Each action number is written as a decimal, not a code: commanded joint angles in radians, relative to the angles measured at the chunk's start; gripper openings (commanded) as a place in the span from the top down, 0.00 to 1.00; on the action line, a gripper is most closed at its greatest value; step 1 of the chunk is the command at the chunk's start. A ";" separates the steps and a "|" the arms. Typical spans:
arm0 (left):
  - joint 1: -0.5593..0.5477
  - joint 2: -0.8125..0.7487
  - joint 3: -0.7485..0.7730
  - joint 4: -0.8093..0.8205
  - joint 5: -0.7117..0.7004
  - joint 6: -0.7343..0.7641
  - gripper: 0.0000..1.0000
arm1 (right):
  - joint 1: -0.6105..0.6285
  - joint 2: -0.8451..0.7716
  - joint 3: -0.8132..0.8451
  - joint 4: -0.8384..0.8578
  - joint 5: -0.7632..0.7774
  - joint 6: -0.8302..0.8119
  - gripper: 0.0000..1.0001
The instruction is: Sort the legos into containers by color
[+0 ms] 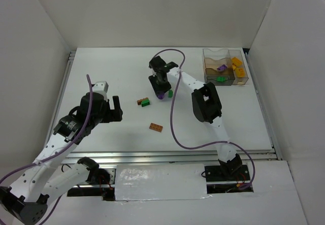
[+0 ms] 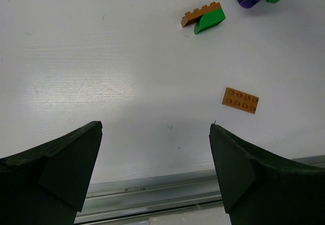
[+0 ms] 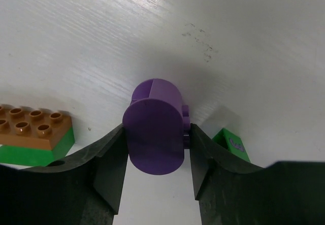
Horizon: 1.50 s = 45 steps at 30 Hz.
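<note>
My right gripper (image 1: 162,90) (image 3: 157,132) points down at the table's middle, shut on a rounded purple lego (image 3: 155,126) (image 1: 161,96), with a finger touching each of its sides. A small green lego (image 3: 231,144) (image 1: 170,93) lies just to its right. To its left rests a brown lego stacked on a green one (image 3: 31,133) (image 1: 143,102) (image 2: 203,18). A flat brown lego (image 1: 156,127) (image 2: 239,99) lies alone nearer the front. The clear containers (image 1: 204,62) at the back right hold purple, green and yellow-orange legos. My left gripper (image 1: 117,109) (image 2: 155,127) hovers open and empty at the front left.
A metal rail (image 2: 152,192) runs along the table's near edge, just below the left gripper. White walls enclose the table on the left, back and right. The right arm's purple cable (image 1: 172,118) loops over the middle of the table.
</note>
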 commanded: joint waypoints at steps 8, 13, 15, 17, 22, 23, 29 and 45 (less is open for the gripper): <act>-0.004 -0.025 -0.002 0.039 0.026 0.031 0.00 | 0.014 -0.065 0.014 0.032 -0.090 -0.005 1.00; -0.003 -0.035 -0.001 0.038 0.020 0.028 0.00 | -0.043 -0.296 -0.119 0.197 -0.239 0.027 1.00; -0.004 -0.038 -0.002 0.036 0.017 0.028 0.01 | -0.148 -0.373 -0.156 0.272 -0.315 0.060 1.00; -0.003 -0.047 -0.002 0.038 0.017 0.028 0.00 | -0.274 -0.392 -0.152 0.303 -0.301 0.135 1.00; -0.004 -0.067 -0.004 0.039 0.015 0.026 0.01 | -0.448 -0.352 -0.063 0.285 0.000 0.224 1.00; -0.003 -0.068 -0.004 0.038 0.014 0.026 0.00 | -0.486 -0.319 -0.024 0.259 0.087 0.229 1.00; -0.003 -0.081 -0.008 0.046 0.029 0.031 0.00 | -0.620 -0.280 -0.028 0.283 0.203 0.268 1.00; -0.004 -0.056 -0.010 0.056 0.074 0.051 0.00 | -0.672 -0.085 0.061 0.300 0.146 0.276 0.94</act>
